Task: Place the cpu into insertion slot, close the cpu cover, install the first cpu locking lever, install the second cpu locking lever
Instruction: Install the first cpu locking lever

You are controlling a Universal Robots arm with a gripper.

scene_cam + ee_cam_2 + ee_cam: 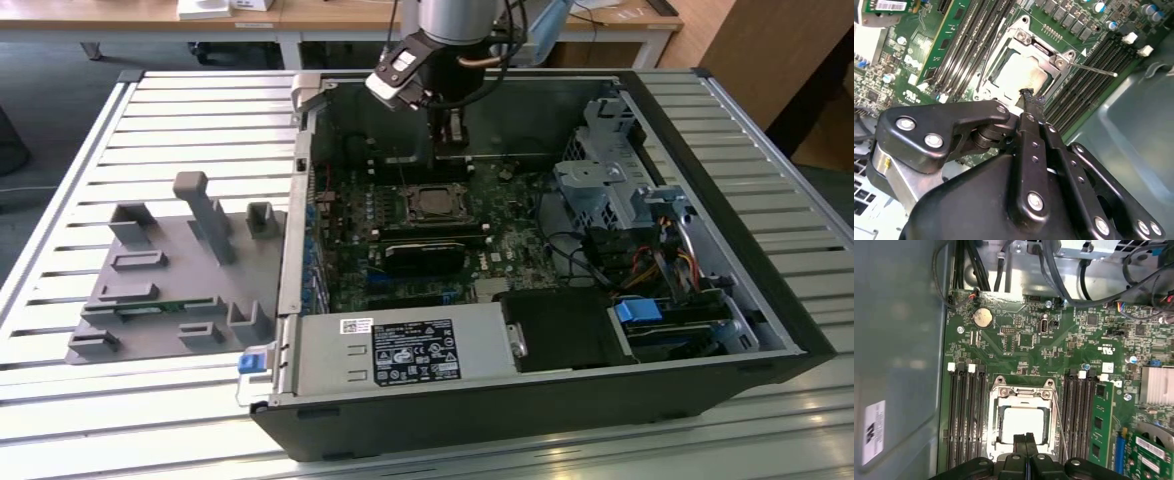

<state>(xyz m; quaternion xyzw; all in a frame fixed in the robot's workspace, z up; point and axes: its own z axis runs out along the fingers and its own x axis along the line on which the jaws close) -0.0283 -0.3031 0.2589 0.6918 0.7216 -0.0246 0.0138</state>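
One gripper (1026, 437), clenched empty, is poised over cpu (1023, 421) edge; cpu is seated under cover (1021, 392); lever (1059, 425) is laid alongside, just beside gripper, parallel to memory slots (966, 415).

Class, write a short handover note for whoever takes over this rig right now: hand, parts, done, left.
Hand: shut, nothing in it, tips over the chip's edge.
Chip: lying in the socket, metal cover down around it.
Done: chip placed, cover looks closed.
Left: one lever sticks out over the memory slots, apparently unlatched; the other's state is unclear.
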